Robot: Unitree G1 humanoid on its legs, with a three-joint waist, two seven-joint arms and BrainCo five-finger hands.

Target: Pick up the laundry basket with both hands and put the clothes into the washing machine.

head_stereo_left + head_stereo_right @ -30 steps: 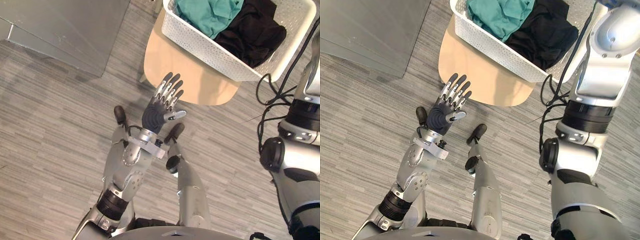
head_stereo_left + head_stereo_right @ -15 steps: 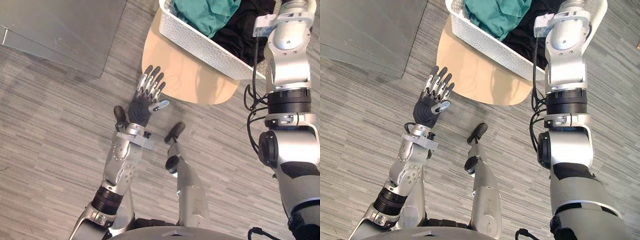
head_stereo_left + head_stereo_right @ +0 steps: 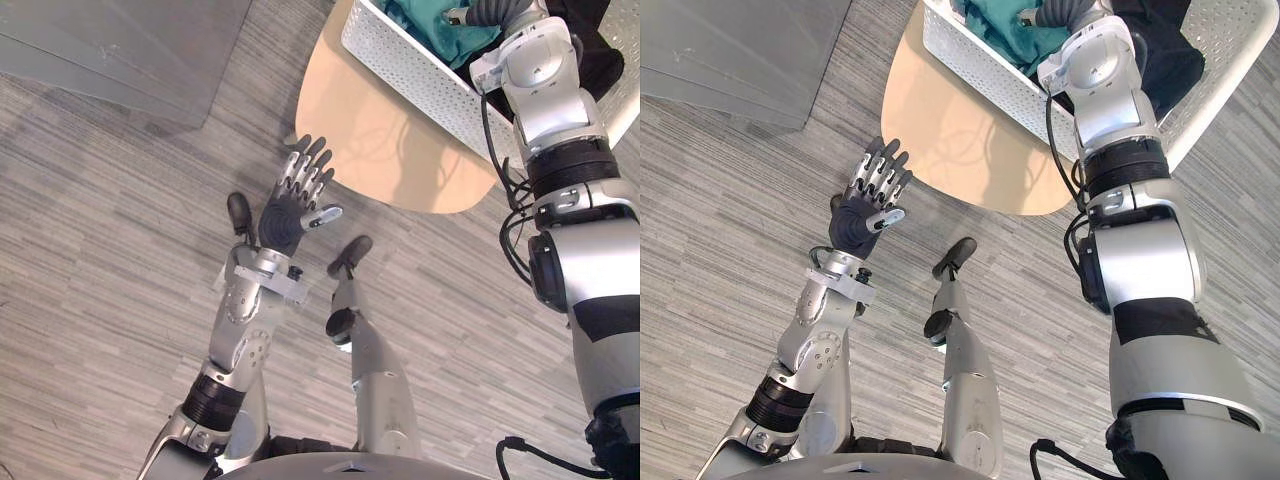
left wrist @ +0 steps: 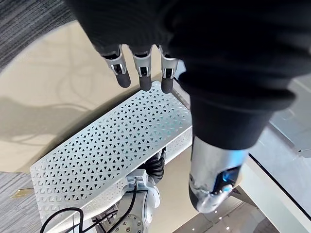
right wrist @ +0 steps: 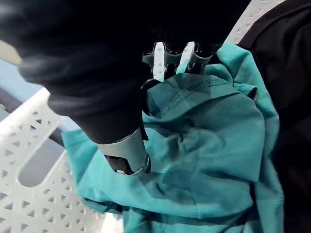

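Your laundry basket (image 3: pixel 410 65) sits on the round wooden desk (image 3: pixel 380 150), with a teal garment (image 5: pixel 218 145) and a black garment (image 3: pixel 1170 70) lying side by side inside it. Your right hand (image 5: pixel 112 97) is down inside the basket, right against the teal garment, and you cannot tell whether it is loose or closed on the cloth. Your left hand (image 3: pixel 283 215) is outside the basket, near its long perforated wall and over the floor just off the desk's edge, spread wide and holding nothing.
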